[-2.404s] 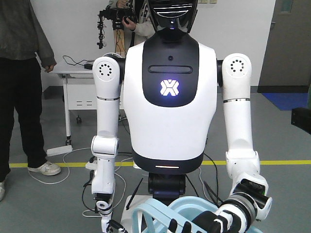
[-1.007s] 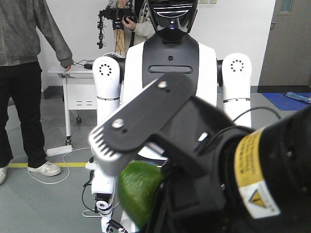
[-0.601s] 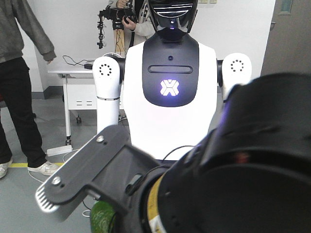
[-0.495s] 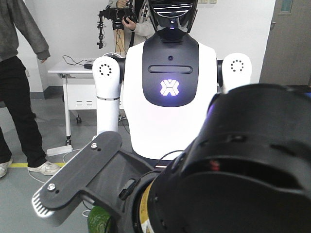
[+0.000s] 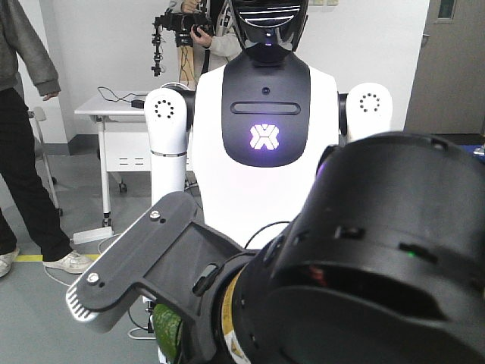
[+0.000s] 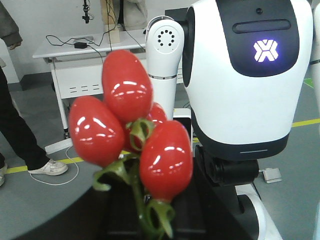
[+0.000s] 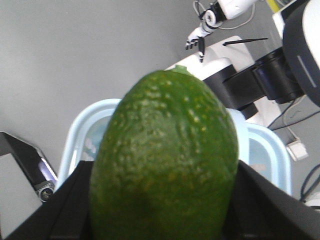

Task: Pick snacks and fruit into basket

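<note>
My right gripper (image 7: 165,200) is shut on a bumpy dark green fruit (image 7: 165,145), its black jaws pressing both sides. It hangs above the pale blue basket (image 7: 70,145), whose rim and handles show behind the fruit. In the front view this gripper (image 5: 163,318) fills the foreground, and a sliver of the green fruit (image 5: 167,334) shows under its finger. My left gripper (image 6: 150,222) is shut on the green stem of a bunch of glossy red fruit (image 6: 125,125), held up in the air. No snack pouches are in view.
A white humanoid robot (image 5: 265,136) stands straight ahead, its hand (image 7: 200,35) hanging near the basket. A white table (image 5: 114,114) and a person in dark clothes (image 5: 19,136) are at the left. A black device (image 7: 30,175) lies left of the basket.
My right arm swung up in front of the front camera with the green fruit and now blocks the lower view; it rose slightly in the last half second. The person at left stepped further left.
</note>
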Tool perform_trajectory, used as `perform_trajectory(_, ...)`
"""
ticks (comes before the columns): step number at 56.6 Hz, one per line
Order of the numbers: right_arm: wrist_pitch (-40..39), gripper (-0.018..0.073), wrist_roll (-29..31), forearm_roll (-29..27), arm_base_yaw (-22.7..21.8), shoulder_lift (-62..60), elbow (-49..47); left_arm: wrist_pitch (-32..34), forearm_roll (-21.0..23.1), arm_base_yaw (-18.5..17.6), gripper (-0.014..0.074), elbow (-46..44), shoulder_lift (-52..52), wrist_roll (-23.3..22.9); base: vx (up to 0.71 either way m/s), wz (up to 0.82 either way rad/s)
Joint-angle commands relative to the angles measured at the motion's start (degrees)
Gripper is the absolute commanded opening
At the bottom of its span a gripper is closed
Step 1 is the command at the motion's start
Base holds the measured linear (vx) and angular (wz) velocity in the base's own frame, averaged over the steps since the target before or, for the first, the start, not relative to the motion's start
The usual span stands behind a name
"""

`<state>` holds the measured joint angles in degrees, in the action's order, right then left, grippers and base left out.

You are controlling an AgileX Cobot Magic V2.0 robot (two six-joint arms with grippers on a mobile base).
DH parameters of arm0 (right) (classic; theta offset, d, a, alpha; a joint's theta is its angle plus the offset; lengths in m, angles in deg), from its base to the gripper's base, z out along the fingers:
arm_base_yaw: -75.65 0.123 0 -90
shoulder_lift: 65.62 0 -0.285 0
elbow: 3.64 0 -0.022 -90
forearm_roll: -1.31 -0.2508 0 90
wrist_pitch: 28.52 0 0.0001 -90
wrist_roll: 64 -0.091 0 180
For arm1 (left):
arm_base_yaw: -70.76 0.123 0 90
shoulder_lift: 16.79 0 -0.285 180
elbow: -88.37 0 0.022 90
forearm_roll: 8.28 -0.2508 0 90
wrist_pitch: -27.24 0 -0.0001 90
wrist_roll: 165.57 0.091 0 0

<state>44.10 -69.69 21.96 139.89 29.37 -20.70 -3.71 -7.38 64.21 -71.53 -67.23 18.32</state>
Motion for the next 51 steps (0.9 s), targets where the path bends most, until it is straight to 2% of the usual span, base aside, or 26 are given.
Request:
perform_trajectory(1, 0.9, 0.0057, -0.07, 3.49, -0.07, -1.21, -1.59, 4.97, 0.27, -0.02, -0.0004, -1.71, 0.16, -0.47, 0.0, 0.0)
perform_trajectory(9, 0.9, 0.006, -0.13, 3.27, -0.19, 1.21, -1.59, 5.19, 0.27, -0.02, -0.0004, -1.71, 0.16, -0.47, 0.0, 0.0)
perform_trajectory(20, 0.9, 0.0064, -0.13, -1.41, -2.91, 3.75, -1.59, 5.13, 0.27, -0.02, -0.0004, -1.71, 0.16, -0.47, 0.0, 0.0)
perform_trajectory(35, 0.9, 0.0082, 0.02, -1.06, -3.47, 3.57, -1.59, 5.13, 0.27, -0.02, -0.0004, -1.71, 0.16, -0.47, 0.0, 0.0)
perform_trajectory(43, 0.9, 0.0133, -0.04, -1.55, -3.47, 3.57, -1.59, 5.13, 0.27, -0.02, -0.0004, -1.71, 0.16, -0.47, 0.0, 0.0)
perform_trajectory(51, 0.9, 0.022, -0.33, 0.58, -3.47, 3.57, -1.59, 5.13, 0.27, -0.02, -0.0004, -1.71, 0.16, -0.47, 0.0, 0.0)
